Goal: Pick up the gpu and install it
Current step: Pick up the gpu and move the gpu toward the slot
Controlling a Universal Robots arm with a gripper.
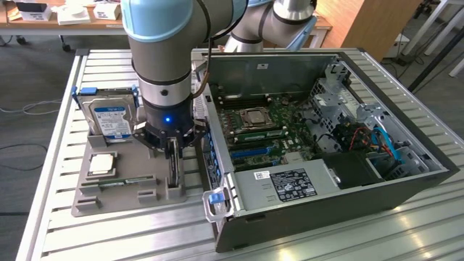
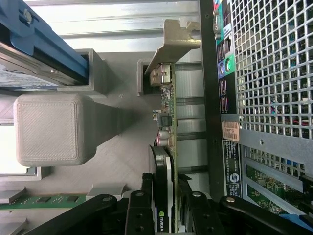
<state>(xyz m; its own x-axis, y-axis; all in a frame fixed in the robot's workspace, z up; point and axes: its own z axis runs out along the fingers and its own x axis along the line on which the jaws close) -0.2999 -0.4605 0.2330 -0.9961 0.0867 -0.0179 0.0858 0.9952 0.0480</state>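
Gripper sits over gpu, card upright on edge in grey holder beside open computer case; whether clamped, cannot tell.

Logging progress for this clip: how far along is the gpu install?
Done: nothing installed yet; the gpu stands in the gray holder. In hand: the gripper is around it, not lifted. Left: pickup and seating it in the open computer case.
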